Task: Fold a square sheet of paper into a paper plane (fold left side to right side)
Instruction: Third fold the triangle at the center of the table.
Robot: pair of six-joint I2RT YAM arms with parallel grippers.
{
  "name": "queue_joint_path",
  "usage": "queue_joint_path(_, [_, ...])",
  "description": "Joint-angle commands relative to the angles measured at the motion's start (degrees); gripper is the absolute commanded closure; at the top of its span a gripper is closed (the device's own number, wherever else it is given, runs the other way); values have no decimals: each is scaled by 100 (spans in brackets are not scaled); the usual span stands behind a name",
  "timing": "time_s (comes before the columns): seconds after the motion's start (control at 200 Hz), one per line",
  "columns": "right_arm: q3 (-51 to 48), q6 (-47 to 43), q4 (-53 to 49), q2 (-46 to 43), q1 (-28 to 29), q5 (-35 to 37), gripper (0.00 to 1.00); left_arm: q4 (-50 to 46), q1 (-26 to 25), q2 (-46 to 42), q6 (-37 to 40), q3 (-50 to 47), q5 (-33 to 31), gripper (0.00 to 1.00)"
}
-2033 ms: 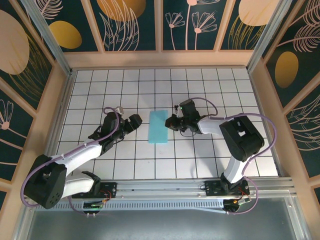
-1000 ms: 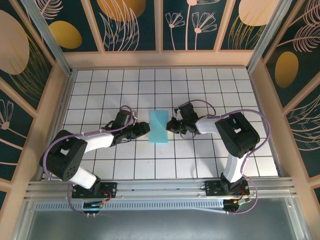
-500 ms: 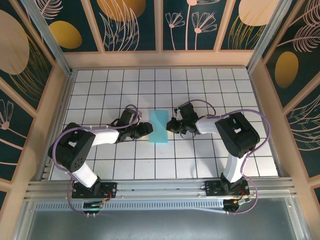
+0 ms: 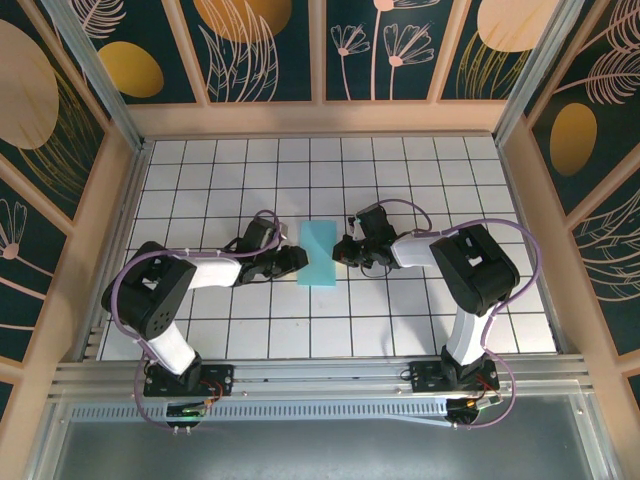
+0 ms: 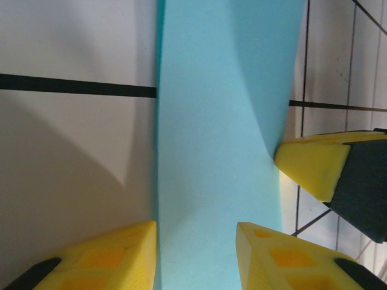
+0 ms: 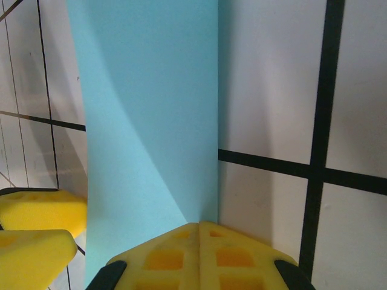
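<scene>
Rectangular sheet of paper (image 4: 319,254) lies flat near the middle of the gridded table (image 4: 420,180), and it is a narrow strip running away from the arm bases, with both arms reaching in to it from opposite sides.

On the left, your left gripper (image 4: 298,258) sits low at the strip's left edge. From its wrist camera the two yellow fingertips stand partly apart, and the left edge of the paper (image 5: 217,121) runs into the gap between them. They have hold of nothing that you can see. Whether a fingertip is under the edge or just resting on top, you cannot tell.

On the right, your right gripper (image 4: 341,250) has its fingers pressed together into a single tip, planted on the strip's right edge. Its wrist view shows that joined tip (image 6: 196,244) on the paper (image 6: 145,121) just inside the edge. It looks like a pin holding the sheet down rather than a pinch.

You appear to be at the start of the left-to-right fold, with the sheet anchored and the left edge not yet lifted. Next you probably need a light pinch on that left edge, then a low arc to carry it over to the right edge. Keep the right tip down so the thin sheet does not slide or buckle.
</scene>
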Motion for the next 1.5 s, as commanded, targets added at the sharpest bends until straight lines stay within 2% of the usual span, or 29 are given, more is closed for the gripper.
queue_joint_path(0.0, [1,-83,-239,194,42,166,100,300,-48,86,-110,63,237,62])
queue_joint_path(0.28, [11,-103,-248,190,42,155,100,306,-49,86,-122,102,106,62])
queue_joint_path(0.651, [-50,-137,-76,-73,42,315,100,270,-55,18,-229,10,-3,93])
queue_joint_path(0.761, [-34,-184,-54,-255,42,434,100,322,-58,-93,-377,-67,-48,98])
queue_joint_path(0.856, [-70,-253,-4,-516,42,620,93,433,-58,-201,-535,-155,-64,100])
queue_joint_path(1.206, [-449,-859,-84,-1857,34,1643,57,490,-110,-486,-879,-345,-207,100])
queue_joint_path(1.496, [-1207,-1545,-34,-3294,33,2375,39,483,-176,-526,-1123,-363,-271,100])
